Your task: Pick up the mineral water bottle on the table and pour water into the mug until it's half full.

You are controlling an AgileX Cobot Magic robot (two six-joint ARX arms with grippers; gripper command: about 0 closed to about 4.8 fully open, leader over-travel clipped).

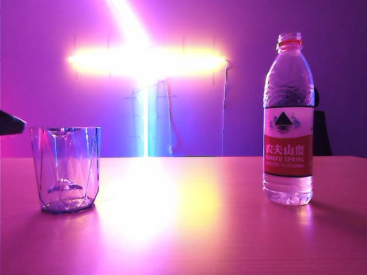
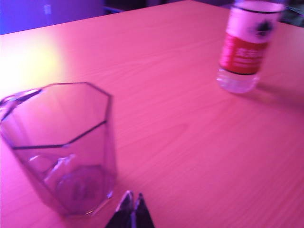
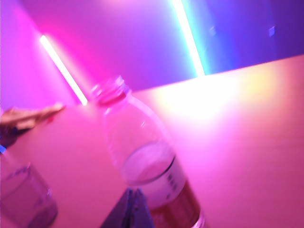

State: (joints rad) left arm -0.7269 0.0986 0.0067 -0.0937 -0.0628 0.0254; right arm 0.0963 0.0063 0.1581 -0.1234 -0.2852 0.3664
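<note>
Two closed sets of fingers, left (image 2: 131,202) beside mug (image 1: 66,169), right (image 3: 133,198) near bottle (image 1: 288,120).

The left gripper (image 2: 132,204), two dark pointed fingers with pale tips, shows at the edge of the left wrist view with its fingertips pressed together and nothing between them. In the exterior view only a dark wedge of the left arm (image 1: 10,123) pokes in from the left edge, held above the surface. The right gripper (image 3: 132,202), likewise dark and pointed, has its fingers closed together, empty.
</note>
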